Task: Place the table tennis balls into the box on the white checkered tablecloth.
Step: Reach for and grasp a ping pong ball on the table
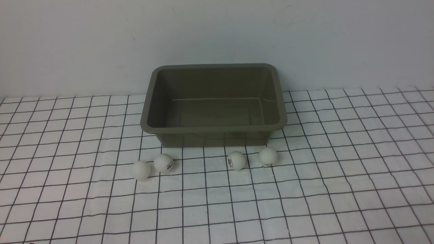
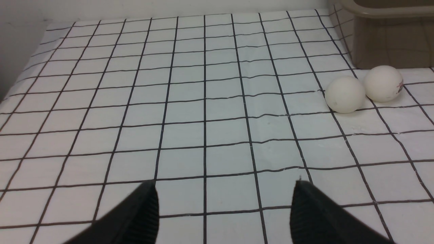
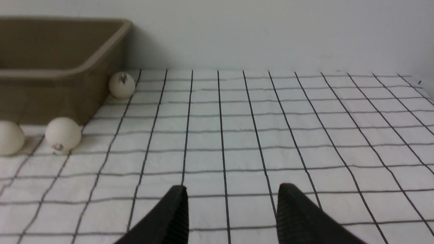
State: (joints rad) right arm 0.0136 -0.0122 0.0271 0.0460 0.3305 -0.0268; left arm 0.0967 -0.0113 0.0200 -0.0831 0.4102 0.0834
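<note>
Several white table tennis balls lie on the white checkered tablecloth (image 1: 67,203) in front of the olive-grey box (image 1: 213,130). A left pair (image 1: 140,169) (image 1: 163,162) nearly touches; a right pair (image 1: 236,160) (image 1: 268,156) lies apart. The box looks empty. My left gripper (image 2: 224,184) is open and empty, low over the cloth, well short of the left pair (image 2: 344,94) (image 2: 383,83). My right gripper (image 3: 233,187) is open and empty, away from two balls (image 3: 62,134) (image 3: 7,137) by the box (image 3: 61,73). Another ball (image 3: 121,84) lies beside the box's side wall. Neither gripper shows in the front view.
A plain white wall (image 1: 217,30) stands right behind the box. The cloth ends at that wall and runs out to both sides.
</note>
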